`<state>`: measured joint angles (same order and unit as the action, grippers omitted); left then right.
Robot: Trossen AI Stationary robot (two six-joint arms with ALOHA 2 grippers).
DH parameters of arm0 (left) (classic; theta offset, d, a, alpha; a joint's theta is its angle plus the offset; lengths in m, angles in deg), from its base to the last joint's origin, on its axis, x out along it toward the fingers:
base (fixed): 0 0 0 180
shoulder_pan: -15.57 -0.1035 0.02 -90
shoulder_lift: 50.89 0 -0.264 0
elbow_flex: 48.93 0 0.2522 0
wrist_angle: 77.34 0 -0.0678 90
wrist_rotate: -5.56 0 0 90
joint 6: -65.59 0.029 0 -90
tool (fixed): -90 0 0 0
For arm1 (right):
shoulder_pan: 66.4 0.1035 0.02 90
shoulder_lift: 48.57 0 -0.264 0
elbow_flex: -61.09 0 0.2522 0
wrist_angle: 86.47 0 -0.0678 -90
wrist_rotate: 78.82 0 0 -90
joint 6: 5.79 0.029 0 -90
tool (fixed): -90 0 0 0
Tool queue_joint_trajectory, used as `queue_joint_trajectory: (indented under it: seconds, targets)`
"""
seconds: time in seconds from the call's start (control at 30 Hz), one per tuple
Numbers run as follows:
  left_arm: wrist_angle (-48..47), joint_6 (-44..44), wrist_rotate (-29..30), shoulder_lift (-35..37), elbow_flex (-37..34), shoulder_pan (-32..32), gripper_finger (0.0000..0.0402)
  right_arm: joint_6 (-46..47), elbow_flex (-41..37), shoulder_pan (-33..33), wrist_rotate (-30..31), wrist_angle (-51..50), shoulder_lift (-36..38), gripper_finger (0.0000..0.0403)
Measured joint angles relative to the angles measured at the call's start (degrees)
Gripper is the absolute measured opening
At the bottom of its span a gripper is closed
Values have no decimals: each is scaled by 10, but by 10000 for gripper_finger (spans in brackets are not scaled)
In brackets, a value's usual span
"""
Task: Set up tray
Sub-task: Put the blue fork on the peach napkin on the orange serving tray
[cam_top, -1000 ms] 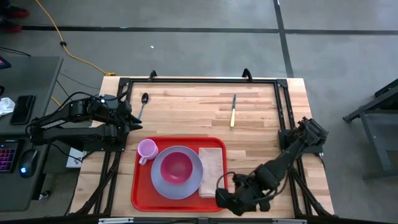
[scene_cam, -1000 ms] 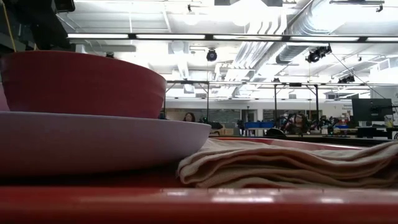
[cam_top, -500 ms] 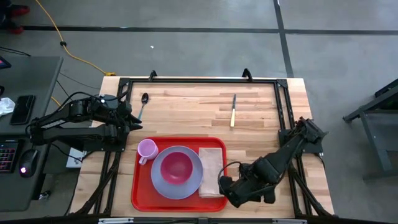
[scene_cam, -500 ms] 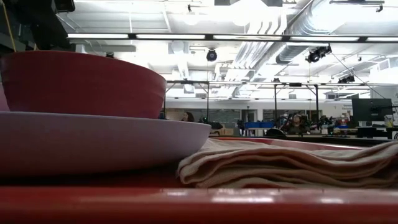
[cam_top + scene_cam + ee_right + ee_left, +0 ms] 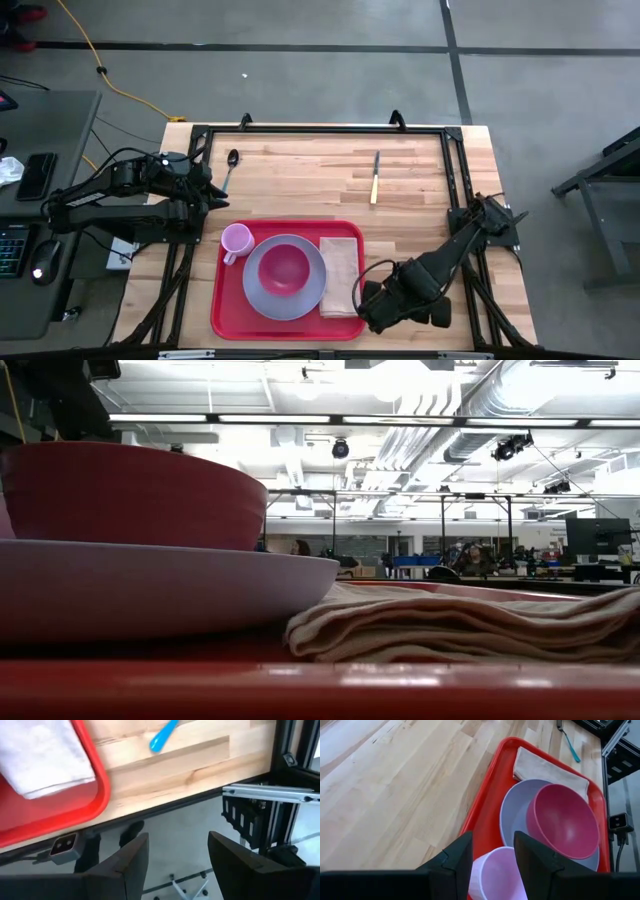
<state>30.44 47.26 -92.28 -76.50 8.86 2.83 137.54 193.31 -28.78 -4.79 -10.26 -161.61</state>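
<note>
The red tray (image 5: pixel 222 300) lies at the table's near edge. On it stand a pink cup (image 5: pixel 236 240) and a lavender plate (image 5: pixel 300 298) that carries a magenta bowl (image 5: pixel 283 268). A folded beige napkin (image 5: pixel 341 270) lies beside them. The low view shows the bowl (image 5: pixel 130 495), the plate (image 5: pixel 150 590) and the napkin (image 5: pixel 460 625) close up. My right gripper (image 5: pixel 385 308) hovers open by the tray's near right corner (image 5: pixel 100 795), pointing steeply down with nothing between its fingers. My left gripper (image 5: pixel 215 195) waits open at the table's left edge, above and short of the cup (image 5: pixel 500 875).
A dark spoon (image 5: pixel 230 163) lies at the table's far left and a yellow-handled knife (image 5: pixel 375 178) at its far middle. A blue-handled utensil (image 5: pixel 162 737) lies on the wood right of the tray. A black frame (image 5: pixel 320 128) rims the table. Bare wood lies between the tray and the far utensils.
My right gripper has tipped to point more steeply down and has rolled a little. It has shifted slightly away from the table's near edge and stays open. The things on the tray have kept still.
</note>
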Motion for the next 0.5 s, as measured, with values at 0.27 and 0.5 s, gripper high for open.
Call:
queue_joint_trajectory:
  seconds: [0.27, 0.5]
  targets:
    - [0, 0, 1, 0, 0, 0, 175, -21, -46, -9, 14, -1, 6, 183]
    - [0, 0, 0, 0, 0, 0, 175, -67, -77, -13, 54, 5, 6, 183]
